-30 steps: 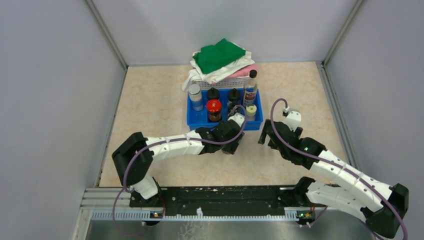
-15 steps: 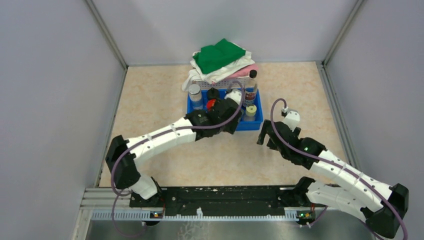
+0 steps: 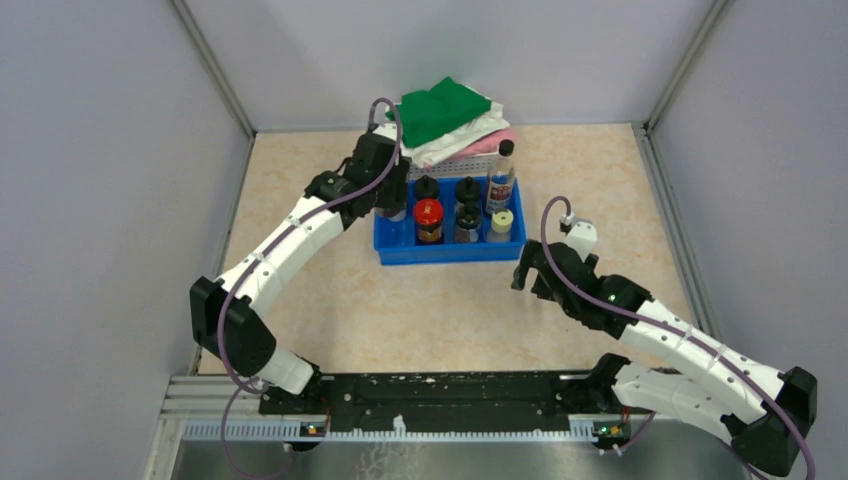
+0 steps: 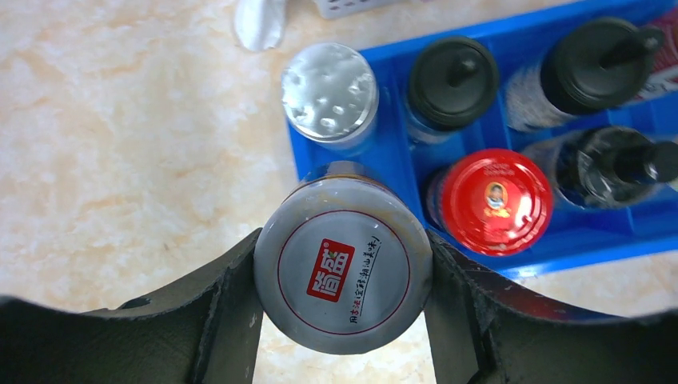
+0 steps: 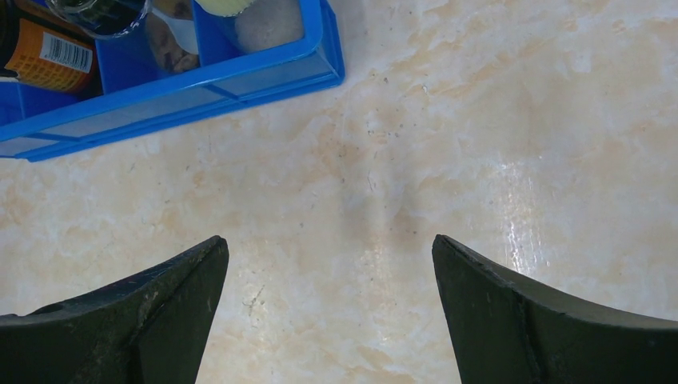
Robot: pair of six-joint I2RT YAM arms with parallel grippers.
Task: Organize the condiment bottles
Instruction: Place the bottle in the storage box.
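Left end effector (image 4: 342, 260): clamped on the grey-lidded jar (image 4: 344, 280), one finger on each side of the lid; jar upright, its long axis running straight down from the wrist
Drop target: front-left cell of the blue tray (image 4: 608, 236); directly beneath the jar and mostly hidden by it; judged free, since the overhead view shows bare blue there; the move called for looks like a plain descent with little sideways correction
Just beyond the jar: silver-capped bottle (image 4: 330, 88) in the back-left cell; close, so clearance looks tight
To the jar's right: red-lidded jar (image 4: 489, 200); farther on, black-capped bottles (image 4: 453, 72); all upright in their cells
Right end effector (image 5: 328, 304): spread wide, empty, over bare tabletop (image 5: 416, 160); tray corner ahead to its left; farther from the target than the left arm
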